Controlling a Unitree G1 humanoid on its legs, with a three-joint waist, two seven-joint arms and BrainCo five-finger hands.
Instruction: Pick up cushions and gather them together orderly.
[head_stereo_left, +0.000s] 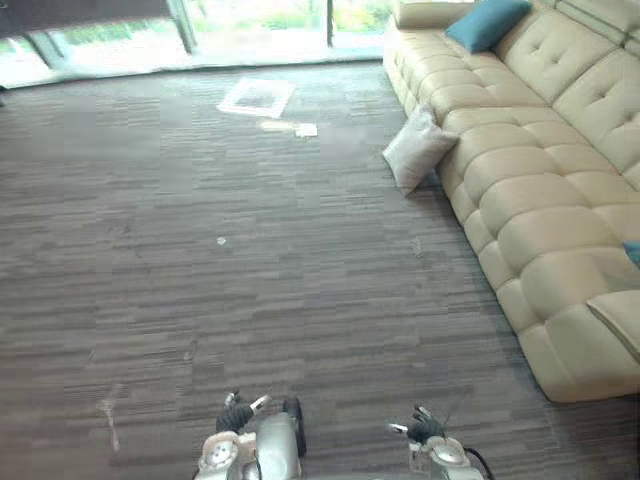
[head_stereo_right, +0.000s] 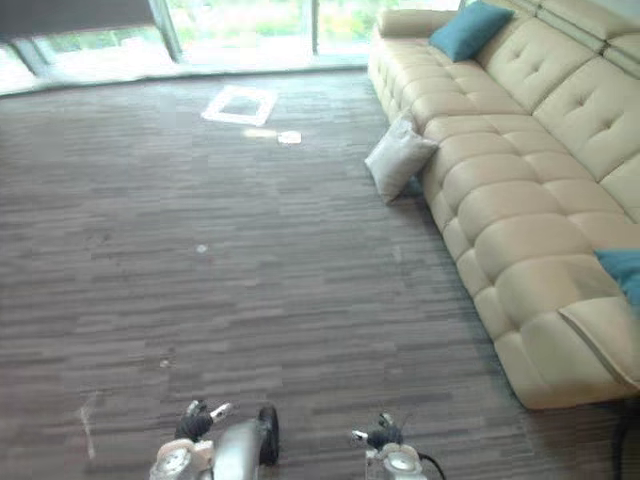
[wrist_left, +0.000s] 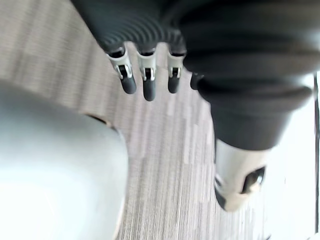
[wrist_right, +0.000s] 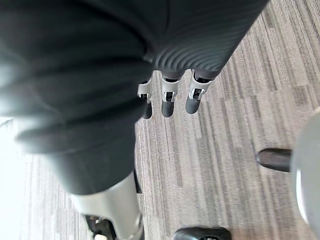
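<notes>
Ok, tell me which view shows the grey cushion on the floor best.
The left eye view: the grey cushion is whole there, leaning against the sofa front. The right eye view shows it much the same; the wrist views face carpet.

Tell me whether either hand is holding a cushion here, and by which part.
Nothing is held. The left hand and right hand hang open over the carpet; the grey cushion leans against the sofa.

A long beige tufted sofa (head_stereo_left: 540, 190) is seen along the right of a grey striped carpet floor (head_stereo_left: 200, 300). A square outline of white tape is laid near the windows (head_stereo_left: 250, 25), with a small pale scrap (head_stereo_left: 305, 129) just beside it.
</notes>
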